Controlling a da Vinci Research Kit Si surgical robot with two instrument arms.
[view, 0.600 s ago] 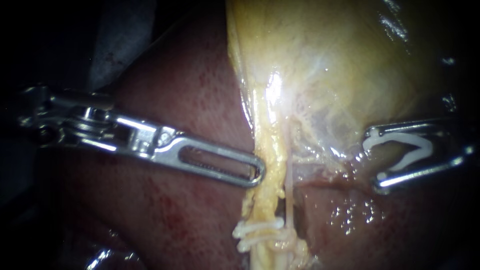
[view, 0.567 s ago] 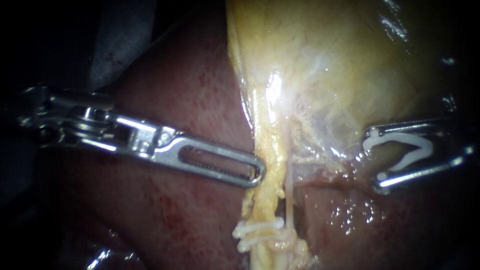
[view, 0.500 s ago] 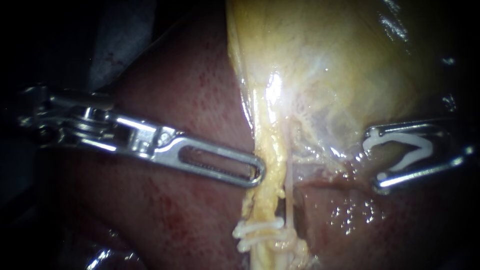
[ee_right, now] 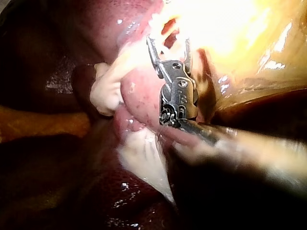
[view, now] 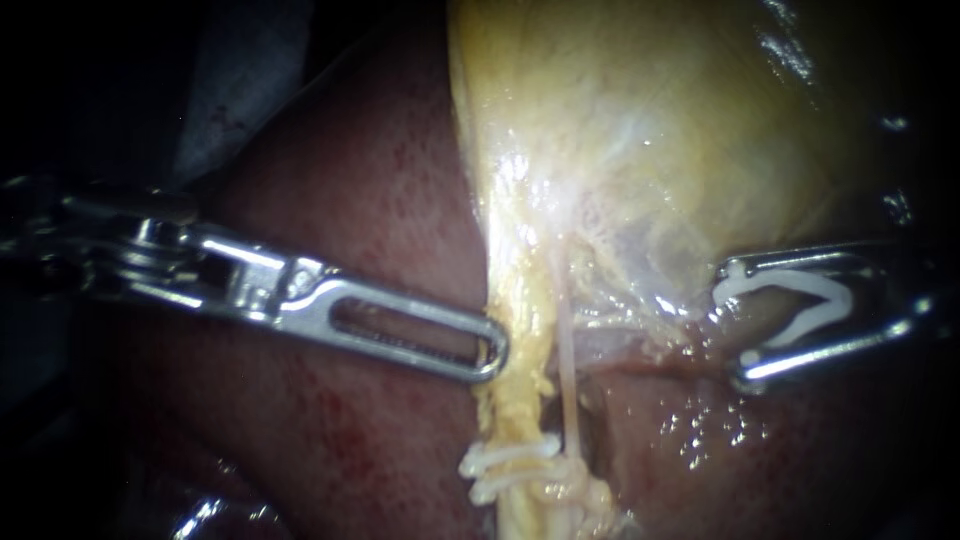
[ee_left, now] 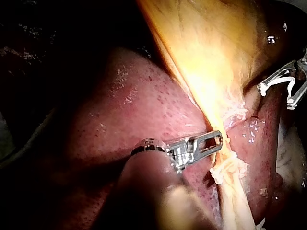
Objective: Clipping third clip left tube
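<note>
The left tube (view: 515, 370) is a thick yellow strand running down from the gallbladder (view: 680, 130). A thin pale tube (view: 567, 360) lies just right of it. Two white clips (view: 505, 462) cross the strands low down. My left instrument (view: 497, 352), with slotted jaws lying together, grips the left tube's left edge; it shows again in the left wrist view (ee_left: 218, 139). My right instrument (view: 730, 325) stands right of the tubes, apart from them. Its jaws are spread wide around a white clip (view: 810, 300), which touches both. The right wrist view shows those spread jaws (ee_right: 168, 40).
Dark red liver (view: 350, 200) lies under and around both instruments. Wet, glistening liver surface (view: 700, 425) sits below the right instrument. Pale fatty tissue (ee_right: 108, 88) bulges beside the right instrument's wrist joint.
My left instrument has drawn back to the left and the yellow strand has shifted left with it. My right instrument has moved slightly left, closer to the tubes, with its clip.
</note>
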